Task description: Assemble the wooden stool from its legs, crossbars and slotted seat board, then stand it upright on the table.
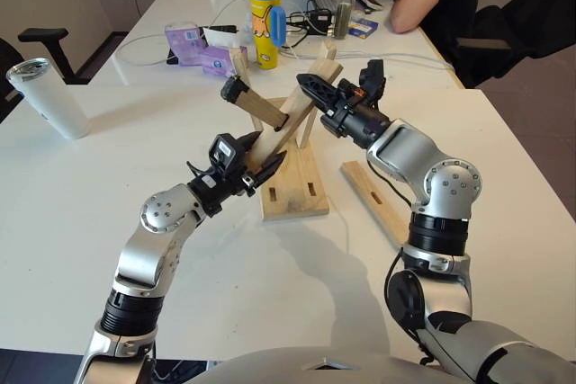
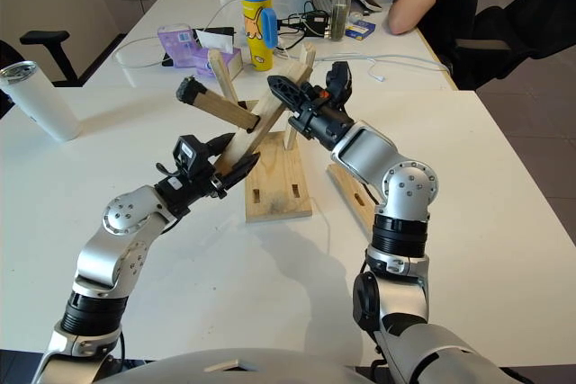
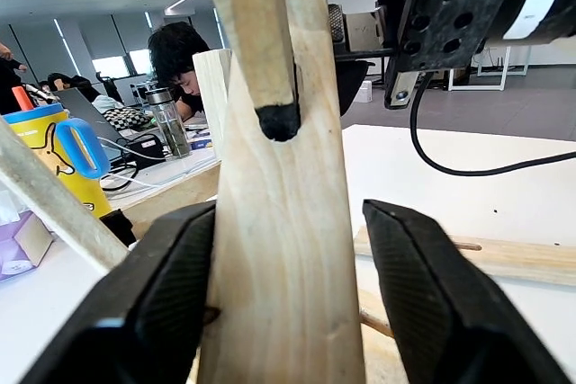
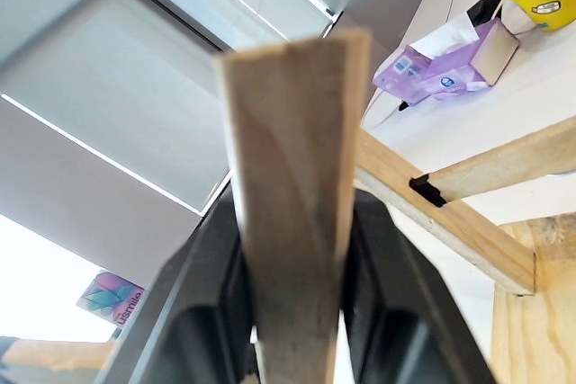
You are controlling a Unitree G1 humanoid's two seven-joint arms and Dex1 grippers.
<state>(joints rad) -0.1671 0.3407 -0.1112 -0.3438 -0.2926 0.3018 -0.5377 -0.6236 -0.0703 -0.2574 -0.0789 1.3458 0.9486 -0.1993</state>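
Observation:
The slotted seat board (image 1: 295, 197) lies flat on the white table. Above it a wooden leg (image 1: 286, 132) slants up to the right, with a black-tipped crossbar (image 1: 256, 105) stuck in it and pointing up left. My right gripper (image 1: 315, 96) is shut on the leg's upper part, which shows clamped between its fingers (image 4: 216, 294). My left gripper (image 1: 256, 168) is open around the leg's lower end (image 3: 283, 249): one pad (image 3: 166, 285) touches the wood and the other pad (image 3: 432, 294) stands slightly off it. A loose wooden piece (image 1: 378, 197) lies to the right of the board.
A white tumbler (image 1: 49, 96) stands at the far left. A yellow cup (image 1: 265, 24), purple tissue packs (image 1: 202, 49) and cables sit behind the stool parts. A person sits at the table's far end. The near part of the table is bare.

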